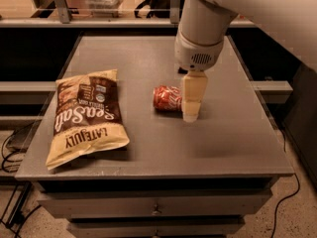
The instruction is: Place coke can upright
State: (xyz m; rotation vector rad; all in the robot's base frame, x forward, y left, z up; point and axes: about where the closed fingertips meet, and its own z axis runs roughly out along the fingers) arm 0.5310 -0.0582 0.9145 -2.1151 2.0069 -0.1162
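Note:
The coke can (167, 98), red with white script, lies on its side near the middle of the grey table (237, 138). My gripper (191, 114) hangs from the big white arm just in front of the can's right end and covers that end. Its cream-coloured finger (192, 95) points down at the table top beside the can. Whether it touches the can does not show.
A large chip bag (86, 115), cream and brown, lies flat on the table's left half. The small dark snack bar wrapper is hidden behind the arm. Drawers (156, 209) run along the table's front. Shelving stands behind the table.

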